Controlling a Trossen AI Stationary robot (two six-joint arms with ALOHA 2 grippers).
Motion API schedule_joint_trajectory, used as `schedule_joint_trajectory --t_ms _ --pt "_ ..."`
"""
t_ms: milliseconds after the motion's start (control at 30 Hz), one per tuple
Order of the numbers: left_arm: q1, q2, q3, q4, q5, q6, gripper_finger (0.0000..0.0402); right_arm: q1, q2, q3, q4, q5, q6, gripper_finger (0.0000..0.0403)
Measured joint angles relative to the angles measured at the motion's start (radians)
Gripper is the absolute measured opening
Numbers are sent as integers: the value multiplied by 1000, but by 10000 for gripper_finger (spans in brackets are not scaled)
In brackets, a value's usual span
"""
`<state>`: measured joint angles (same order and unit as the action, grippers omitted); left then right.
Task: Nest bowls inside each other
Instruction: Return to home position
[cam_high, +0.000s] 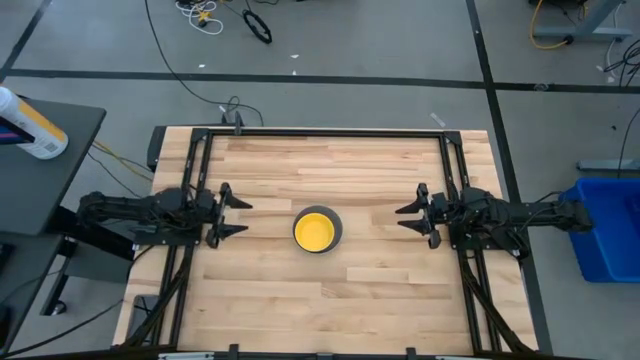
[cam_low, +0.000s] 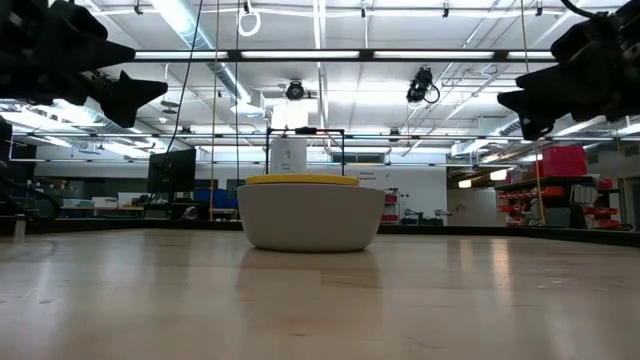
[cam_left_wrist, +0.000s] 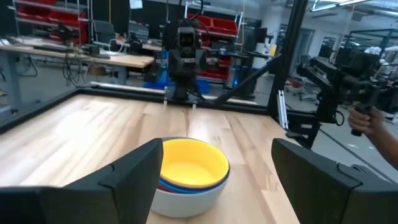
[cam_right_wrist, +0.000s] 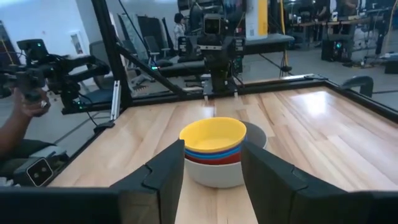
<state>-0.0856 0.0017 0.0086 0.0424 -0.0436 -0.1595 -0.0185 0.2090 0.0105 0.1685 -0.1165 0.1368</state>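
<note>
The bowls stand nested in one stack (cam_high: 318, 231) at the middle of the wooden table. The grey bowl (cam_right_wrist: 224, 173) is outermost and rests on the table by its base. Red (cam_right_wrist: 211, 159) and blue (cam_right_wrist: 211, 151) rims show inside it, and the yellow bowl (cam_right_wrist: 213, 134) sits on top. My left gripper (cam_high: 243, 217) hovers open near the table's left edge, pointing level at the stack. At the table's right edge, my right gripper (cam_high: 400, 218) is also open and points level at the stack. Neither touches a bowl.
A black frame (cam_high: 330, 133) runs along the table's far edge and sides. Off the table, a dark side stand with a bottle (cam_high: 30, 125) is on the left and a blue bin (cam_high: 605, 225) on the right. A person's hand (cam_left_wrist: 379, 127) shows beyond the table.
</note>
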Motion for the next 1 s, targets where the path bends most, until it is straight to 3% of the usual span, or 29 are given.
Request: schedule_joint_trajectory --t_ms 333,467,633,733,1000 --pt "0 0 0 -11 7 -21 307 4 -209 45 -248 -97 -44 161" --pt "0 2 0 -15 20 -27 307 4 -208 75 -392 3 -29 160" --pt "0 2 0 -18 29 -39 307 9 -208 57 -323 147 -44 164" --pt "0 2 0 -19 29 -38 307 10 -208 4 -169 141 -107 166" --pt "0 3 0 -20 30 -20 307 14 -208 0 -153 142 -179 165"
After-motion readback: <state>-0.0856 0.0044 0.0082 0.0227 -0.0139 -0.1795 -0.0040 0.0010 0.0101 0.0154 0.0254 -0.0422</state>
